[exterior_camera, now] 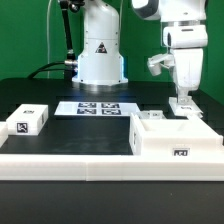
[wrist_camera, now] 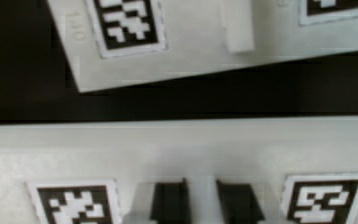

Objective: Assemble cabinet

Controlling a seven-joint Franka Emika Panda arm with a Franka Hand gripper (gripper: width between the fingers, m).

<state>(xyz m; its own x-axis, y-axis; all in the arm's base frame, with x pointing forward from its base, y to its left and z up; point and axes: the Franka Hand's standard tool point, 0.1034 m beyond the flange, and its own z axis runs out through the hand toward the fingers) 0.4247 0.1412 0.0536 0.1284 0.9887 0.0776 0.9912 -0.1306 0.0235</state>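
The cabinet (exterior_camera: 172, 140) is the big white box at the exterior view's right, with a small tag on its front. My gripper (exterior_camera: 183, 102) comes straight down onto a separate white tagged panel behind its far right edge. In the wrist view the two dark fingers (wrist_camera: 167, 203) stand close together with a thin white raised strip of that panel (wrist_camera: 158, 155) pinched between them, and one square tag on each side. The gripper (wrist_camera: 197, 204) is shut on that strip. Beyond it lies another flat white tagged panel (wrist_camera: 167, 50), tilted, with a small raised peg.
A small white tagged block (exterior_camera: 28, 122) lies at the exterior view's left. The marker board (exterior_camera: 98, 108) lies in front of the robot base (exterior_camera: 100, 60). A long low white wall (exterior_camera: 70, 160) runs along the front.
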